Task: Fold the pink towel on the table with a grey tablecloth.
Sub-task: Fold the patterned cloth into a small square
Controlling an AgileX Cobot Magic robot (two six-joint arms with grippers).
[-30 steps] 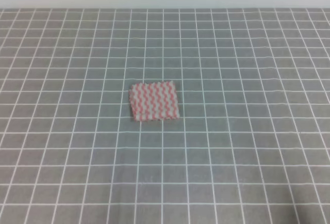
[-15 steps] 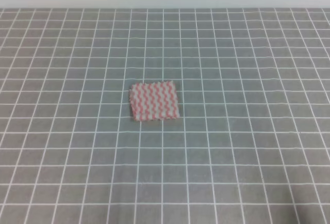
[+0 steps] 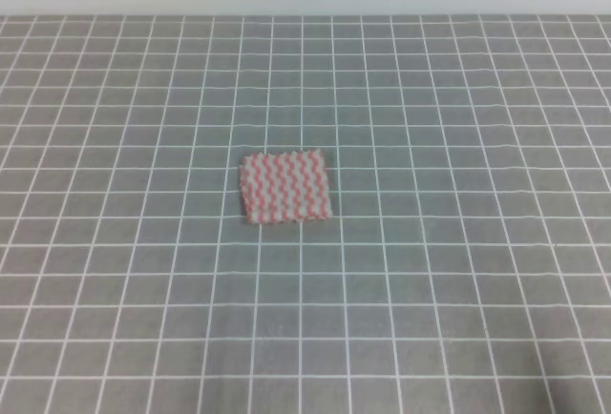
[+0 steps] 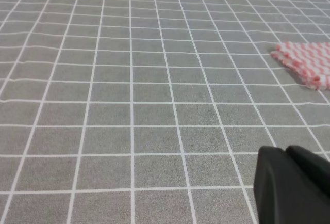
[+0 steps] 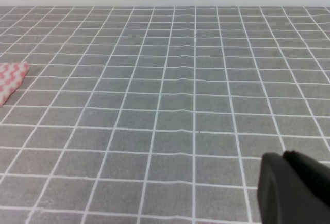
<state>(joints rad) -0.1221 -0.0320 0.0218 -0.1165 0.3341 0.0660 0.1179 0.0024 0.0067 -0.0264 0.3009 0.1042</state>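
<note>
We see no change: the small pink-and-white zigzag towel (image 3: 285,188) lies untouched on the grey gridded surface (image 3: 458,271), folded; we cannot tell either end effector's state.

Both wrist views: pink towel (image 4: 308,63) edge-cropped, each tool only a dark corner.

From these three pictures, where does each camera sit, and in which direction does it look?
Exterior high: above the near side, looking down across the table with a grey tablecloth at the pink towel; no robot part shows.
Left wrist: low over the cloth; towel at its right edge; dark left gripper bottom right.
Right wrist: low, facing the far edge; towel corner at its left edge; dark right gripper bottom right.
All three share the towel and the cloth.
</note>
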